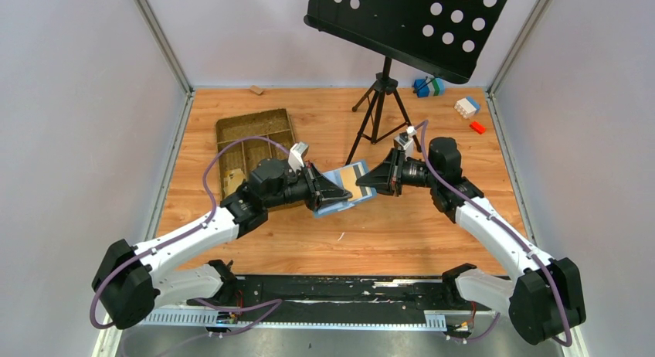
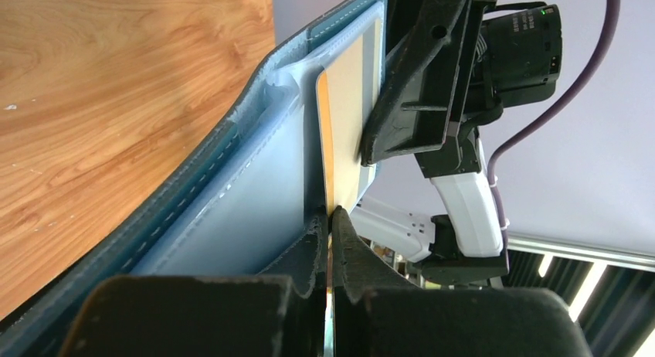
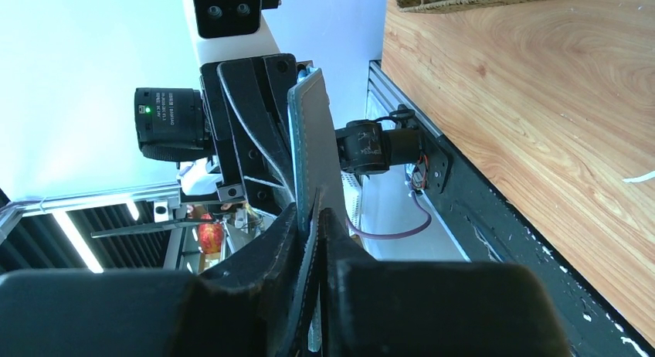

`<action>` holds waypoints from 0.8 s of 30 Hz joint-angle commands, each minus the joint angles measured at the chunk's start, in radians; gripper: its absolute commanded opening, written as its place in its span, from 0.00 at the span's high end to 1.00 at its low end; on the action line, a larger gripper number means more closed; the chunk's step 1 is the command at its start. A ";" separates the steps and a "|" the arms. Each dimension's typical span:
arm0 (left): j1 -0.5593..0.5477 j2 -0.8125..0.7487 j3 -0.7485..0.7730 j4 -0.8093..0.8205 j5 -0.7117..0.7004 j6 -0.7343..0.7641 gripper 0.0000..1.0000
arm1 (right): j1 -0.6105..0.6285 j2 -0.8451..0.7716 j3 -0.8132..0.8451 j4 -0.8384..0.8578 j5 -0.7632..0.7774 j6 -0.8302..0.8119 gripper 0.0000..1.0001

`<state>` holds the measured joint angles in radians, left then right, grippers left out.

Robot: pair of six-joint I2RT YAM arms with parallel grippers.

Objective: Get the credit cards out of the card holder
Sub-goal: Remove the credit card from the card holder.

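The blue card holder (image 1: 334, 205) hangs open in the air over the middle of the table, held between both grippers. My left gripper (image 1: 342, 195) is shut on the edge of its tan inner sheet (image 2: 347, 117), which stands out of a pale blue pocket (image 2: 232, 210). That sheet is a card. My right gripper (image 1: 363, 181) is at the stitched blue edge (image 3: 313, 141) from the other side. Its jaws (image 3: 315, 210) are slightly open around that edge. The black and silvery grey credit cards are partly in view.
A brown compartmented tray (image 1: 251, 144) lies behind the left arm. A black music stand's tripod (image 1: 378, 102) stands just behind the grippers, its perforated desk (image 1: 409, 25) overhead. Toy blocks (image 1: 467, 106) lie at the back right.
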<state>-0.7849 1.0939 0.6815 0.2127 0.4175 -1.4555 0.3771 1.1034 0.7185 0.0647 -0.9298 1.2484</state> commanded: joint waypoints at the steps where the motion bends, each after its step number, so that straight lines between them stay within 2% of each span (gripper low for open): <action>1: -0.006 -0.003 0.038 -0.084 -0.023 0.057 1.00 | 0.010 -0.027 0.022 0.059 -0.035 0.022 0.85; 13: 0.024 -0.125 -0.074 -0.045 -0.037 0.022 1.00 | -0.012 -0.020 0.007 0.103 -0.031 0.063 0.85; 15: 0.026 -0.135 -0.074 -0.048 -0.032 0.028 1.00 | -0.012 -0.022 -0.006 0.129 -0.030 0.085 0.89; 17: 0.026 -0.133 -0.073 -0.041 -0.022 0.030 1.00 | -0.011 -0.023 -0.012 0.133 -0.027 0.092 1.00; 22: 0.026 -0.131 -0.070 -0.018 -0.012 0.030 1.00 | -0.011 -0.030 -0.015 0.122 -0.020 0.095 1.00; 24: 0.026 -0.129 -0.069 -0.004 -0.007 0.029 0.95 | -0.011 -0.033 -0.016 0.122 -0.020 0.098 1.00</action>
<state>-0.7631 0.9688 0.6147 0.1852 0.3985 -1.4414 0.3717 1.1030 0.6994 0.1188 -0.9447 1.3113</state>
